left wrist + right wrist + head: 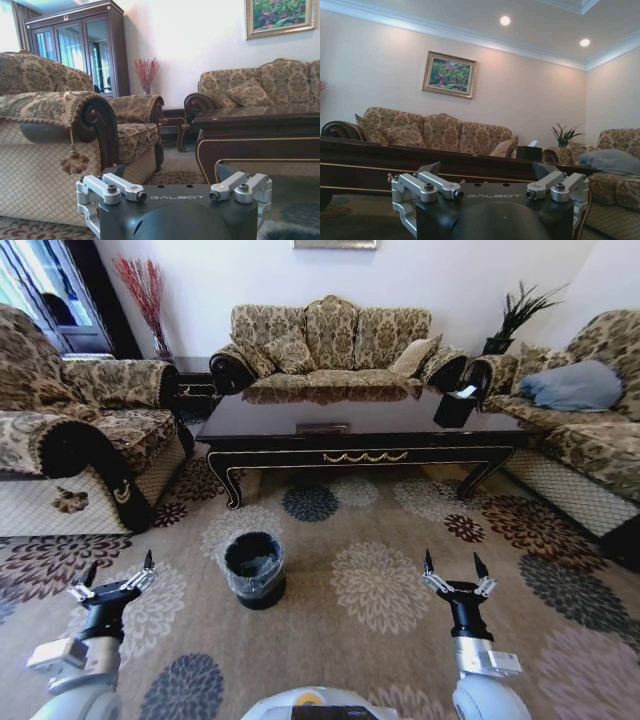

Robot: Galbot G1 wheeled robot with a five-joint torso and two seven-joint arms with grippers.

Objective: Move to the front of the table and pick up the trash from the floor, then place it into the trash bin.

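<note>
The dark glossy table [360, 432] stands across the middle of the head view, with sofas behind it and at both sides. On the flowered carpet floor [400, 635] in front of it sits the black trash bin [253, 566] with a clear liner at its rim. My left gripper [119, 565] hovers open over the carpet to the left of the bin. My right gripper [452, 560] is open too, to the bin's right. Nothing is between either pair of fingers. The trash is out of view. The table's corner [260, 125] shows ahead in the left wrist view.
An armchair [70, 440] stands at the left, a sofa [330, 345] behind the table, and another sofa with a blue-grey cushion [575, 385] at the right. A black tissue box [455, 408] sits on the table's right end. Open carpet lies between the grippers.
</note>
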